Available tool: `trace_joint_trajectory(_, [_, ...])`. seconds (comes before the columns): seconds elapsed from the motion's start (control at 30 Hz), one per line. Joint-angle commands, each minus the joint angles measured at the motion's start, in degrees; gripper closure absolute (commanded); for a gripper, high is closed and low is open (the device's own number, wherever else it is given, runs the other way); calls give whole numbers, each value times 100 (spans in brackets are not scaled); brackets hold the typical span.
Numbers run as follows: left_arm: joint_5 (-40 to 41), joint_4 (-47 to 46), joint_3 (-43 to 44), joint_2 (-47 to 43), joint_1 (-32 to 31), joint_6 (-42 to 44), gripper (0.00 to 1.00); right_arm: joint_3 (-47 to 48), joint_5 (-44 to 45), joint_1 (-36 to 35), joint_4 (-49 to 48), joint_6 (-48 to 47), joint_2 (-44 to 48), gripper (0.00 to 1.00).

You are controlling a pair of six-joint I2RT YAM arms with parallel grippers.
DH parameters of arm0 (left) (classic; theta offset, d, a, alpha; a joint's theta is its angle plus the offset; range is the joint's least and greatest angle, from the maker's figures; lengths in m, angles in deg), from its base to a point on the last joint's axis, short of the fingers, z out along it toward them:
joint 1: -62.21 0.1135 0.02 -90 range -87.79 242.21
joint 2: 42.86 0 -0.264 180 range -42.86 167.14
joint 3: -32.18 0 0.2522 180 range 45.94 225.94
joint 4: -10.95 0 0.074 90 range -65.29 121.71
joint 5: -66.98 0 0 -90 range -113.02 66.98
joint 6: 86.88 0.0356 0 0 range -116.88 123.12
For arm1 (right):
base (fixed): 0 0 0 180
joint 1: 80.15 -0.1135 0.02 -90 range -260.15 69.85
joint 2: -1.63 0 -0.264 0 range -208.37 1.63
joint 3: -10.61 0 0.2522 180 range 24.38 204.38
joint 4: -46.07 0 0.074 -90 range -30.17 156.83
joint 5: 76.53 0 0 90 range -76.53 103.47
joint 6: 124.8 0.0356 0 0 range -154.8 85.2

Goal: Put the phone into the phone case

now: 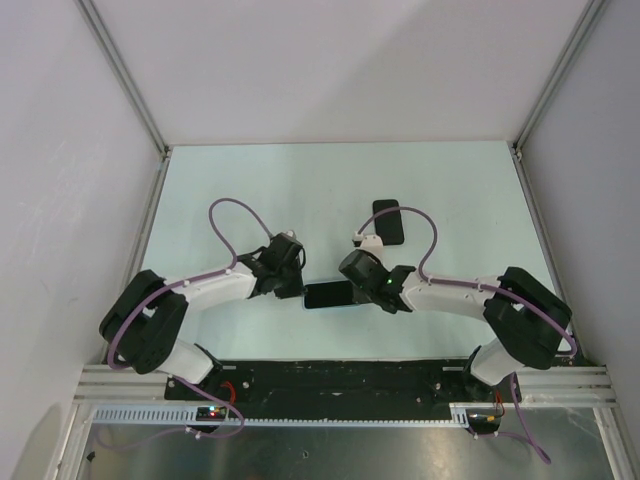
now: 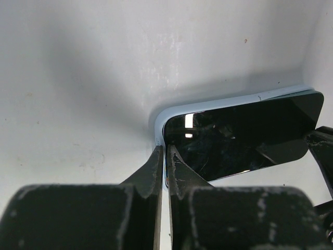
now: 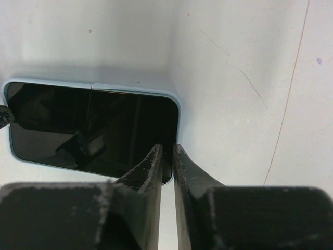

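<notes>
The phone (image 1: 328, 294) is a glossy black slab lying across the table between my two grippers. The pale-blue phone case (image 2: 174, 111) shows as a light rim around its left end and far edge. In the right wrist view the case rim (image 3: 104, 86) runs along the phone (image 3: 93, 125) and round its corners. My left gripper (image 2: 165, 148) is shut on the case's left end, also seen from above (image 1: 300, 291). My right gripper (image 3: 167, 148) is slightly open at the right end of the phone and case, also seen from above (image 1: 358, 291).
A second plain black slab (image 1: 389, 221) lies on the table behind the right gripper. White walls with metal corner posts (image 1: 165, 150) enclose the table on three sides. Purple cables (image 1: 228, 225) loop above both arms.
</notes>
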Motion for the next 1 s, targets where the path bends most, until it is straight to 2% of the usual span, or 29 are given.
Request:
trace_joint_trajectory(0.0, [-42,-291,50,190,-114,-113,93,-416,-1025,-177,-240,336,-239,79])
trace_joint_trajectory(0.13, [-42,-288,32,171,-116,-113,93,-565,-1128,-11,-271,310,81,73])
trace_joint_trajectory(0.67, [-42,-279,-30,70,-116,-122,93,-772,-1035,363,-63,244,708,72])
trace_joint_trajectory(0.97, [-113,-277,-11,99,-110,-101,93,-765,-1306,436,-245,174,565,78])
